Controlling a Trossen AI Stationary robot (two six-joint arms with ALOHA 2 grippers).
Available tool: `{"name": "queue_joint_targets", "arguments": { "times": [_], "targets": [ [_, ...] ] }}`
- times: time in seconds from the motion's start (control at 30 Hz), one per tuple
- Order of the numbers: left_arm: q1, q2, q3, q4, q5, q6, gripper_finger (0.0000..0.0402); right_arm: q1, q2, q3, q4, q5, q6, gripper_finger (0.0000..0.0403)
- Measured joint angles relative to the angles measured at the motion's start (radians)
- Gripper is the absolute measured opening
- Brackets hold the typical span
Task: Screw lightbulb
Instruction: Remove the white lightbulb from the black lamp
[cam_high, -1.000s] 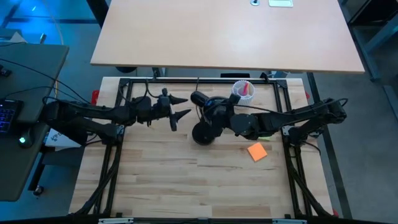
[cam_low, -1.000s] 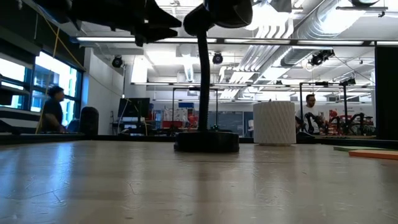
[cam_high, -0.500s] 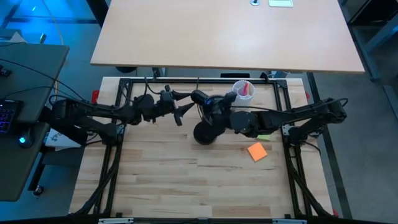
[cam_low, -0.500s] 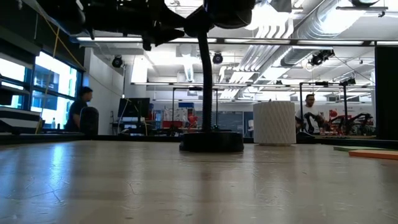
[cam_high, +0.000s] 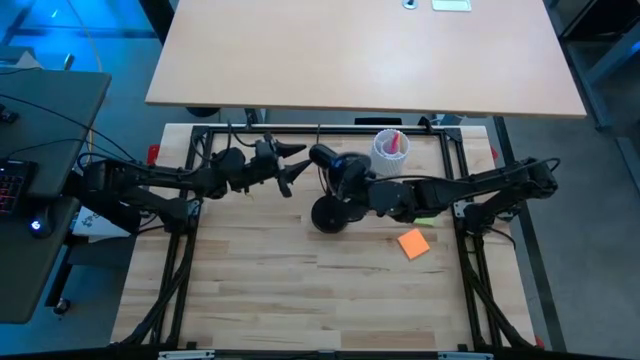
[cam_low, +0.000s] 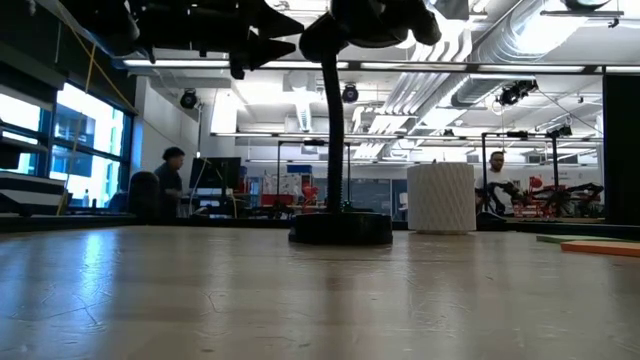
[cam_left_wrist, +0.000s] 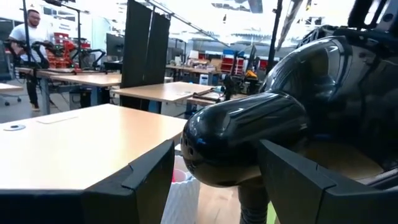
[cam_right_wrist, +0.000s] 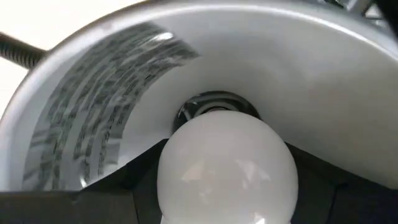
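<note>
Fingers of the right gripper (cam_right_wrist: 227, 205) clasp the lightbulb (cam_right_wrist: 227, 163), its base at the socket inside the lamp shade (cam_right_wrist: 93, 112). Left gripper (cam_high: 291, 165) hovers with jaws apart just left of the lamp head (cam_high: 325, 157), above the table (cam_high: 250, 280).

Wooden table (cam_high: 300, 290) with lamp base (cam_high: 327, 215), white cup (cam_high: 388, 150), orange pad (cam_high: 413, 243).

Two black jointed arms, tapered black claw fingers (cam_left_wrist: 146, 180).
</note>
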Motion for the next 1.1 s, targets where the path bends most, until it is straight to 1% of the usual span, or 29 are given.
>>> {"name": "queue_joint_targets", "arguments": {
  "times": [0.17,0.37,0.43,0.67,0.77,0.9,1.1],
  "targets": [
    [0.0,0.0,0.0,-0.007,0.004,0.002,0.0224,0.0,0.0,0.0,-0.006,0.006,0.158,0.0249],
    [-0.001,0.0,0.0,-0.017,0.007,0.003,0.0224,0.011,0.001,-0.003,-0.013,-0.016,0.27,0.0305],
    [-0.001,0.0,0.0,-0.029,0.007,0.003,0.0224,0.026,0.001,-0.003,-0.012,-0.016,0.296,0.0317],
    [-0.001,0.0,0.0,-0.037,0.01,0.003,0.0224,0.093,-0.001,-0.003,-0.007,-0.005,0.43,0.0322],
    [-0.001,0.0,0.0,-0.039,0.01,0.003,0.0224,0.119,-0.001,-0.003,-0.025,0.054,0.558,0.0322],
    [-0.001,0.0,0.0,-0.04,0.01,0.003,0.0224,0.165,-0.005,-0.003,-0.053,0.171,0.819,0.0323],
    [-0.001,0.0,0.0,-0.041,0.01,0.003,0.0224,0.218,-0.046,-0.003,-0.11,0.169,1.158,0.0323]
  ]
}}
